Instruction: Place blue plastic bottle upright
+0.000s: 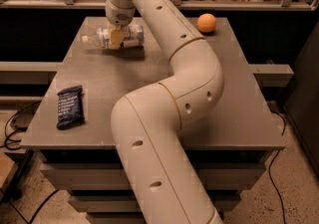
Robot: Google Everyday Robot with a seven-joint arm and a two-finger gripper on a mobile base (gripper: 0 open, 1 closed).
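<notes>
Clear plastic, the blue plastic bottle (133, 35) lies sideways at the counter's (149, 78) far left, cap pointing left. The pincer (115, 39) sits directly over its middle; clamped or not, I cannot tell.

The table (239, 118) bears an orange ball (206, 22) and, seemingly, a snack wrapper (70, 106).

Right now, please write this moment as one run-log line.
gripper: at bottle, far left | bottle: lying on side, not upright | ball: far right | wrapper: near left
</notes>
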